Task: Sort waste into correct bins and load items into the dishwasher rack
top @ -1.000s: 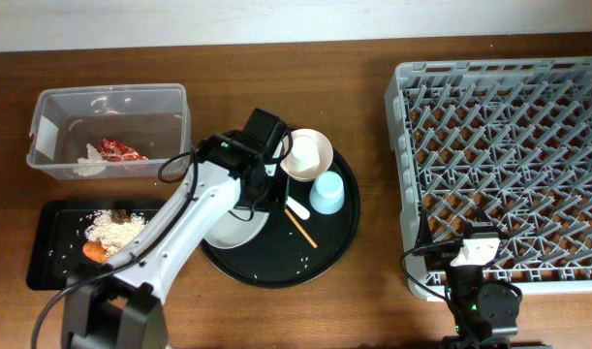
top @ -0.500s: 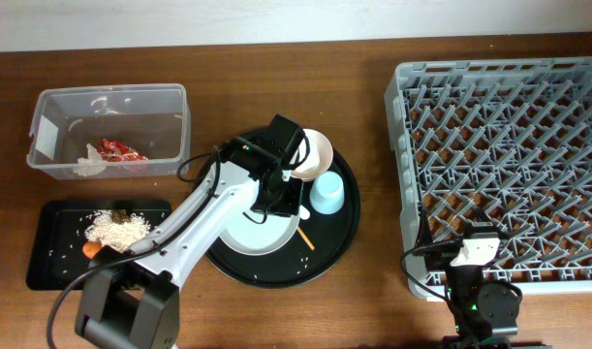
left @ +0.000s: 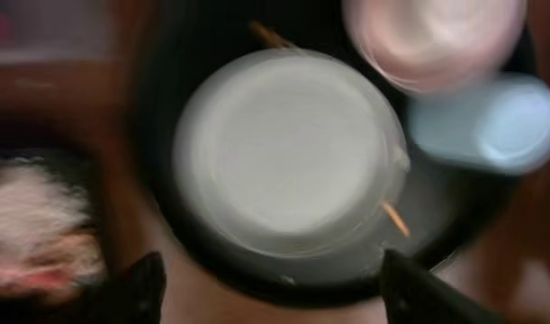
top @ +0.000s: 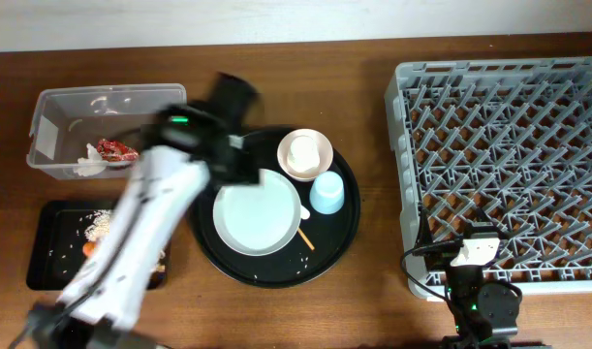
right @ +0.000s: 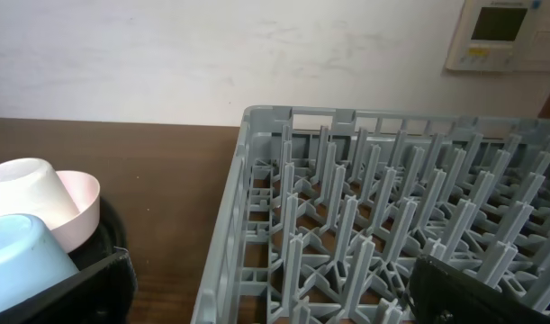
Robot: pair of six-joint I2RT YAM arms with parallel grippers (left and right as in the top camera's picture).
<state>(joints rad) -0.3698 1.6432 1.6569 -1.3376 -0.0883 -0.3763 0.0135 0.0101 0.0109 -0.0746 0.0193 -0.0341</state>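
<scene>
Plate (top: pixel 258 210) position governs the coming pick. It lies flat on the left half of the round black tray (top: pixel 342 237), directly ahead of the left gripper (left: pixel 279 290), whose fingers stand wide apart with nothing between them. The wrist view is blurred, so clearance from the rim cannot be told. Chopsticks (top: pixel 303 234) run diagonally and appear to pass under the plate's right edge. The dishwasher rack (top: pixel 509 145) lies well apart to the right; the right gripper (right: pixel 275 301), likewise spread and empty, sits at its near corner. The left arm is judged nearer the plate.
</scene>
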